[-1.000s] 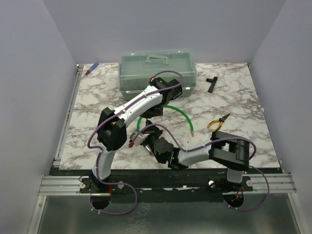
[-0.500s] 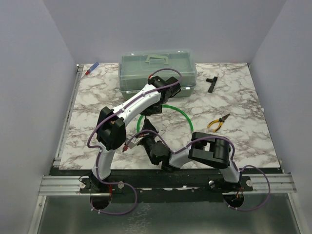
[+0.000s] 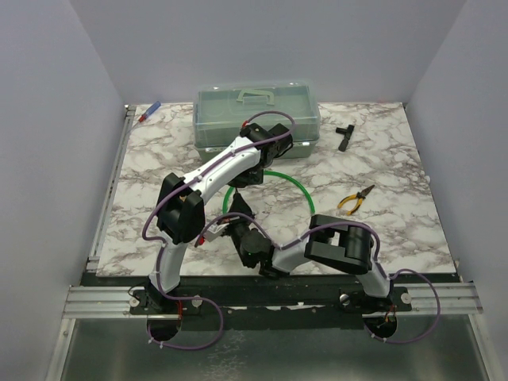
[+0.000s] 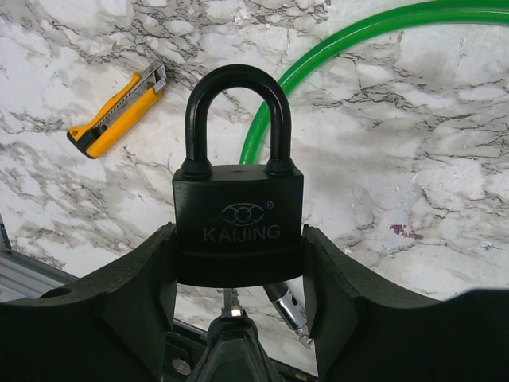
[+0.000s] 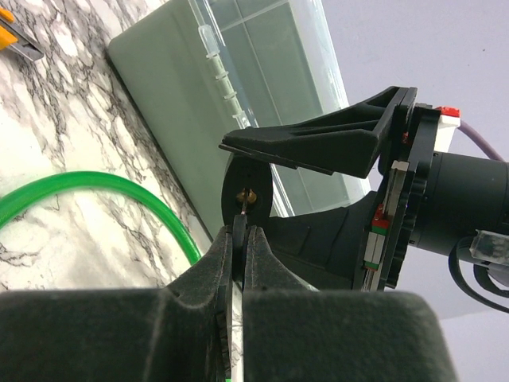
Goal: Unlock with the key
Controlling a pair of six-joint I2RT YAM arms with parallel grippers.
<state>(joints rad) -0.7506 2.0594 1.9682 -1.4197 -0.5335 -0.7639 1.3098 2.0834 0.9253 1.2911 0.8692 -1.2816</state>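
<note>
Top external: the left arm (image 3: 216,169) and right arm (image 3: 295,254) meet over a green hose (image 3: 298,184) at the middle of the table (image 3: 151,175). A lidded box (image 3: 258,107) stands behind them and pliers (image 3: 355,198) lie to the right.

Left wrist: the left gripper (image 4: 238,264) is clamped on the padlock (image 4: 238,215) body, with the shackle pointing away. A yellow knife (image 4: 119,111) lies on the marble beyond. The key (image 4: 231,300) has its silver blade at the padlock's underside.

Right wrist: the right gripper (image 5: 238,239) has its fingers pressed together on the key head. The blade tip is at the brass keyhole; how deep it sits I cannot tell.
</note>
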